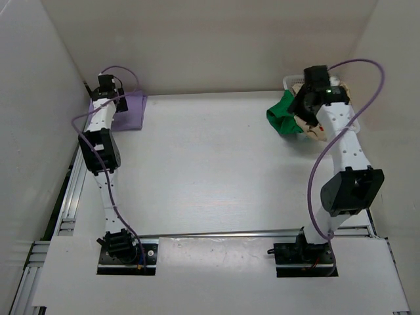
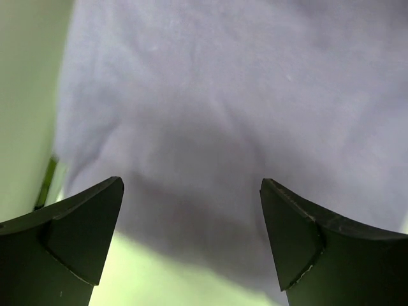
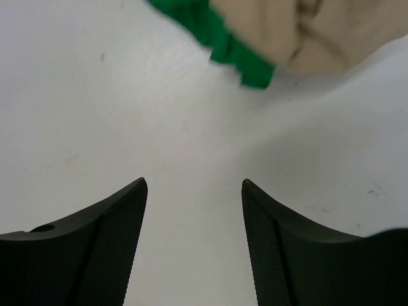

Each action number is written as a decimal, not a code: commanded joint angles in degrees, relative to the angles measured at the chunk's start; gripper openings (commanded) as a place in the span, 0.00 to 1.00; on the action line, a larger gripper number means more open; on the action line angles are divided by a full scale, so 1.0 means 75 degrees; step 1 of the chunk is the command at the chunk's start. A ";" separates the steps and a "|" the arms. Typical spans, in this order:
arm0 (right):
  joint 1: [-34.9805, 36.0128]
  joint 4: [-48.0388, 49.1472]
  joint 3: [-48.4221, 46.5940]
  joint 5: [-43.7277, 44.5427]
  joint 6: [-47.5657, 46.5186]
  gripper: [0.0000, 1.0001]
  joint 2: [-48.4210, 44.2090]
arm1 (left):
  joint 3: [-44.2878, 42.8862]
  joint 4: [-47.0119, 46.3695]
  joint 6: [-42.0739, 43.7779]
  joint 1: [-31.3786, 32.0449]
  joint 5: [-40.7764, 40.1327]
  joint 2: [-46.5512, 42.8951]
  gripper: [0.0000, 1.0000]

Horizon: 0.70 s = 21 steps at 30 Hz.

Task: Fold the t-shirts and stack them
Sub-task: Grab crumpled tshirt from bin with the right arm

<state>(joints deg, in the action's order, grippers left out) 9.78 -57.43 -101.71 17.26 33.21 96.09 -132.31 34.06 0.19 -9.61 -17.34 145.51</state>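
The lavender t-shirt lies folded at the table's far left corner and fills the left wrist view. My left gripper hangs just above it, open and empty. The green t-shirt is bunched at the far right, next to the tan t-shirt. Both show at the top of the right wrist view, green and tan. My right gripper is open and empty over bare table just short of them. The orange-red t-shirt is hidden.
A white lattice basket stands at the far right behind my right arm, mostly covered by it. White walls close in the table at the back and both sides. A metal rail runs along the near edge.
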 commanded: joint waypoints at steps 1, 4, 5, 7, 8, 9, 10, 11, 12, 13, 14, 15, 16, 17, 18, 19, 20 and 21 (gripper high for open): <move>-0.1194 0.0647 -0.0664 0.0453 -0.0023 0.66 0.0602 | 0.0366 -0.0065 -0.0025 0.0074 0.0284 -0.2228 0.99; -0.1782 0.0999 -0.1343 0.0453 0.0048 0.66 0.1585 | 0.1256 -0.0065 -0.0025 0.0074 0.0786 -0.3075 0.99; -0.1901 0.1001 -0.1542 0.0453 0.0164 0.66 0.1868 | 0.1502 -0.0065 -0.0025 0.0074 0.0917 -0.3669 0.99; -0.2181 0.1071 -0.2173 0.0279 0.0236 0.66 0.2686 | 0.2310 -0.0065 -0.0025 0.0074 0.1023 -0.4293 0.99; -0.2276 0.1164 -0.2339 0.0173 0.0352 0.66 0.2947 | 0.2603 -0.0065 -0.0025 0.0074 0.1464 -0.4923 0.99; -0.2346 0.1165 -0.2480 0.0033 0.0457 0.66 0.3181 | 0.3163 -0.0065 -0.0025 0.0074 0.1770 -0.5242 0.99; -0.2486 0.1374 -0.2702 -0.0178 0.0458 0.66 0.3601 | 0.3424 -0.0065 -0.0025 -0.0019 0.2110 -0.5535 0.99; -0.2488 0.1446 -0.2785 -0.0400 0.0528 0.65 0.3779 | 0.3647 0.0028 -0.0025 -0.0020 0.2763 -0.6049 0.99; -0.2557 0.1551 -0.2786 -0.0820 0.0529 0.64 0.3920 | 0.3788 0.0133 -0.0025 -0.0148 0.2920 -0.6193 0.99; -0.2558 0.1656 -0.2856 -0.0963 0.0529 0.64 0.4119 | 0.3790 0.0308 -0.0025 -0.0149 0.2922 -0.6195 0.99; -0.2558 0.1738 -0.2856 -0.1034 0.0459 0.61 0.4191 | 0.3790 0.0495 -0.0025 -0.0218 0.2922 -0.6264 0.99; -0.2558 0.1832 -0.2856 -0.1035 0.0459 0.59 0.4191 | 0.3790 0.0752 -0.0025 -0.0219 0.2783 -0.6265 0.99; -0.2558 0.1833 -0.2856 -0.1035 0.0459 0.46 0.4191 | 0.3941 0.0825 -0.0025 -0.0219 0.2665 -0.6358 0.99; -0.2558 0.1833 -0.2856 -0.1035 0.0459 0.39 0.4191 | 0.4035 0.0825 -0.0025 -0.0219 0.2536 -0.6359 0.99; -0.2558 0.1937 -0.2764 -0.1035 0.0459 0.32 0.4191 | 0.4152 0.0918 -0.0025 -0.0219 0.2326 -0.6556 0.99; -0.2558 0.2008 -0.2589 -0.1035 0.0459 0.16 0.3983 | 0.4374 0.0989 -0.0025 -0.0219 0.2324 -0.6639 0.99; -0.2558 0.2078 -0.2494 -0.0966 0.0389 0.09 0.3864 | 0.4480 0.0989 -0.0025 -0.0219 0.2231 -0.6721 0.99; -0.2558 0.2160 -0.2424 -0.0895 0.0295 0.04 0.3736 | 0.4574 0.1082 -0.0025 -0.0219 0.2230 -0.6803 0.99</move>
<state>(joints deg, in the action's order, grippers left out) -9.61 -44.62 -119.81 10.92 36.42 129.36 -100.71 37.36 0.05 -11.07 -0.25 96.09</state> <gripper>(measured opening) 0.072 0.993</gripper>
